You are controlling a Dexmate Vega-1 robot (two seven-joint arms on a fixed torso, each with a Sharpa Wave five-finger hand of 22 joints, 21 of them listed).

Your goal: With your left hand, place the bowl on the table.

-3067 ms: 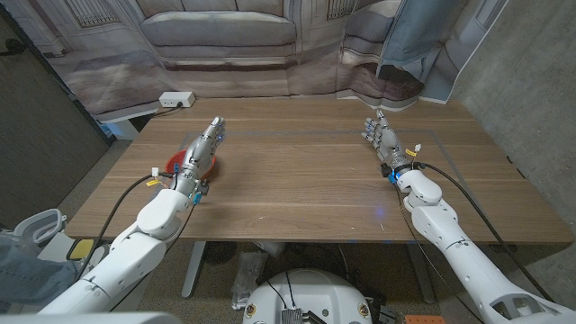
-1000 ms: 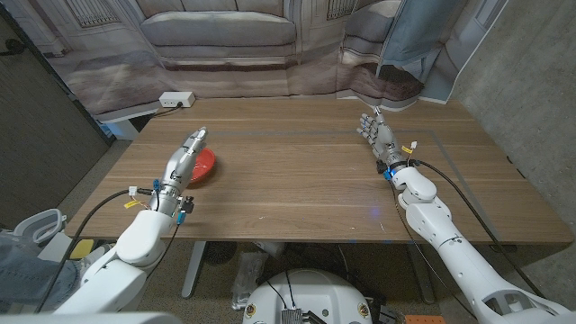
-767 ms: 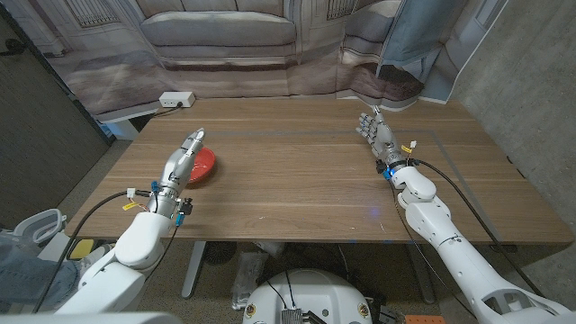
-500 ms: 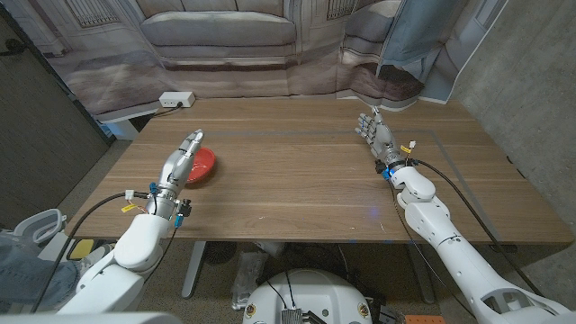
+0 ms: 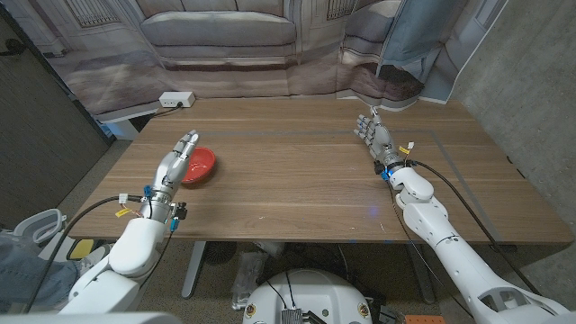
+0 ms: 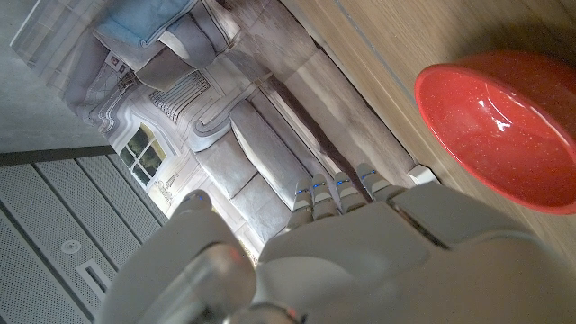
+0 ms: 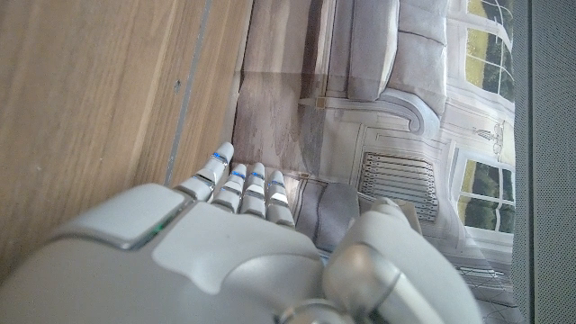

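- Bowl [image 5: 198,166]: a small, shallow round dish, red throughout, with a glossy interior that carries a bright highlight; in the left wrist view [image 6: 499,130] its surface appears finely speckled, and the rim is thin and even.
- Position of the bowl: it stands upright on the wooden tabletop [image 5: 297,180], in the robot's left half, well away from the near edge.
- Left hand [image 5: 173,166]: it holds nothing; its fingers are extended and lie close together, pointing toward the far side of the tabletop. It sits just beside the bowl on the outer side, and it does not touch the rim.
- Right hand [image 5: 376,135]: it holds nothing; its fingers are spread apart and point away from the robot, over the right half of the tabletop, well apart from the bowl.
- Backdrop [image 5: 225,36]: a printed scene of a sofa and panelled walls hangs behind the tabletop.
- White power strip [image 5: 176,99]: it lies on the far left corner.
- Writing: no brand, label or lettering is legible on the bowl or elsewhere.
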